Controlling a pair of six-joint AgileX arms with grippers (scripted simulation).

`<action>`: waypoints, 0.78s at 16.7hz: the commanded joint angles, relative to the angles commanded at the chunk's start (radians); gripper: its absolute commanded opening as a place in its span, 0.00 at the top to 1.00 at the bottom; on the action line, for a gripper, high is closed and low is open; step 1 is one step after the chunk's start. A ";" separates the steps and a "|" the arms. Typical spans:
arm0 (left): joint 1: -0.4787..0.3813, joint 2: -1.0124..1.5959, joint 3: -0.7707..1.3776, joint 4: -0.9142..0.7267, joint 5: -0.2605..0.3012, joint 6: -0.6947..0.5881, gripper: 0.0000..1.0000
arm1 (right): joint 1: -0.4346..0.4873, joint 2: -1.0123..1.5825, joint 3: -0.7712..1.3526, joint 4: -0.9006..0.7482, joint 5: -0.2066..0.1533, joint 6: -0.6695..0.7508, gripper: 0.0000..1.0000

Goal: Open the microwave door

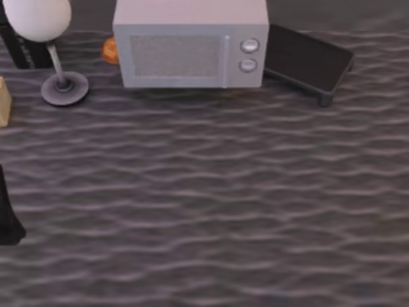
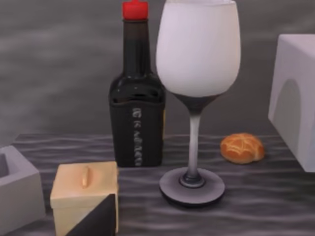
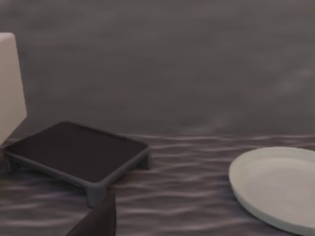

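The light grey microwave (image 1: 192, 45) stands at the back middle of the table. Its door (image 1: 174, 56), with a speckled mesh window, lies flush against the front, shut. Two round knobs (image 1: 249, 46) sit on the panel to the door's right. The microwave's side wall (image 2: 295, 93) shows in the left wrist view, and a pale corner of it (image 3: 10, 83) in the right wrist view. My left arm (image 1: 7, 220) rests at the table's left edge, far from the microwave. My right arm is outside the top view; a dark part of it (image 3: 98, 221) shows in its wrist view.
A wine glass (image 1: 62, 86), a dark sauce bottle (image 2: 136, 103) and a bread roll (image 1: 110, 50) stand left of the microwave. A tan block (image 1: 4, 102) is at the left edge. A black tray-like slab (image 1: 307, 57) lies right of the microwave, with a white plate (image 3: 280, 187) farther right.
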 joint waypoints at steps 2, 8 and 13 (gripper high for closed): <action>0.000 0.000 0.000 0.000 0.000 0.000 0.00 | 0.000 0.000 0.000 0.000 0.000 0.000 0.00; -0.105 0.219 0.177 -0.019 -0.096 -0.040 0.00 | 0.000 0.000 0.000 0.000 0.000 0.000 0.00; -0.282 0.660 0.504 -0.022 -0.257 -0.131 0.00 | 0.000 0.000 0.000 0.000 0.000 0.000 0.00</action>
